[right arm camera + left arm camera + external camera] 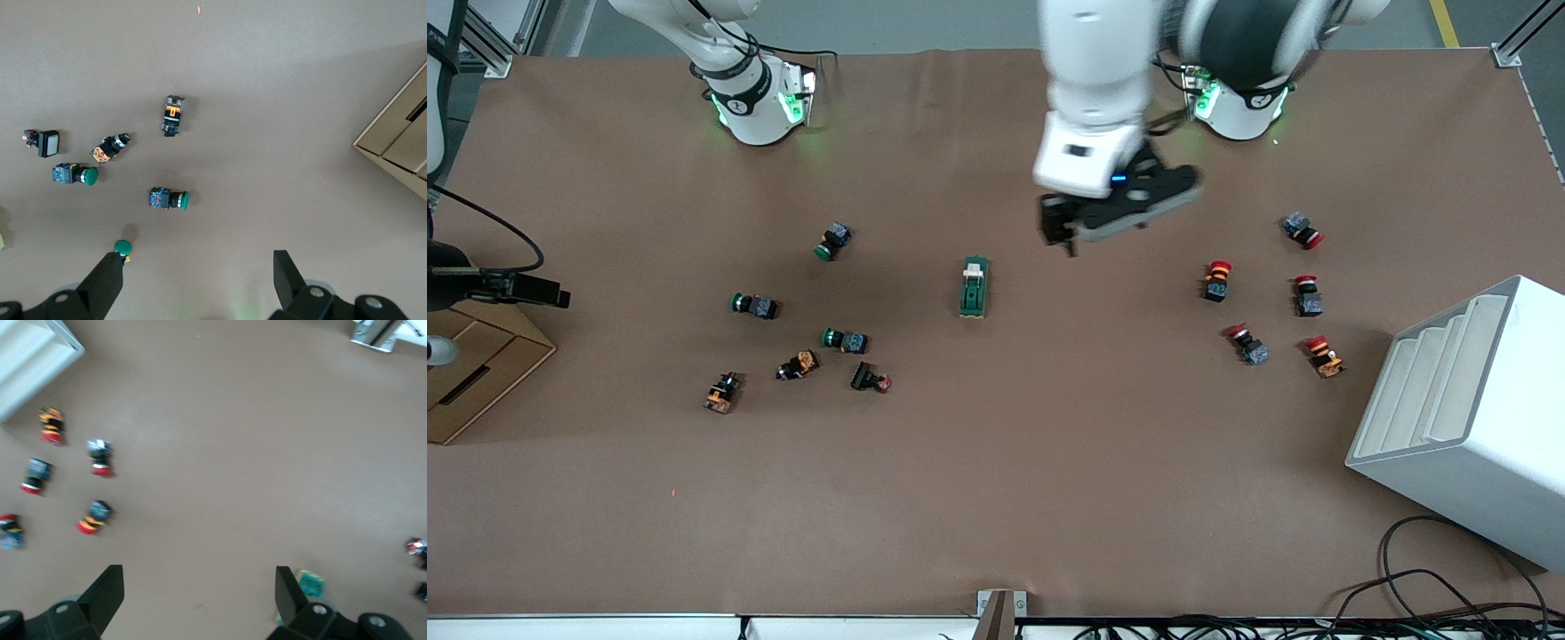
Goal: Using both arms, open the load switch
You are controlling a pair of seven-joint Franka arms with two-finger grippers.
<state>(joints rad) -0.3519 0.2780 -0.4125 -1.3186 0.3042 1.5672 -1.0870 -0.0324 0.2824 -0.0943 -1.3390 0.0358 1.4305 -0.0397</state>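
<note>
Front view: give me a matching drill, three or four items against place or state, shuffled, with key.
Items:
1. load switch
2. left claw
3. red mushroom buttons
4. white stepped box

Descriptions:
A. clustered toward the left arm's end
B. mid-table, white piece at the end toward the bases
C. open, up in the air
D. at the table edge, left arm's end

Pairs: 1-B, 2-C, 3-A, 4-D

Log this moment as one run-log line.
left gripper: open, in air beside load switch | right gripper: open, in air near cardboard box | load switch: untouched on table
</note>
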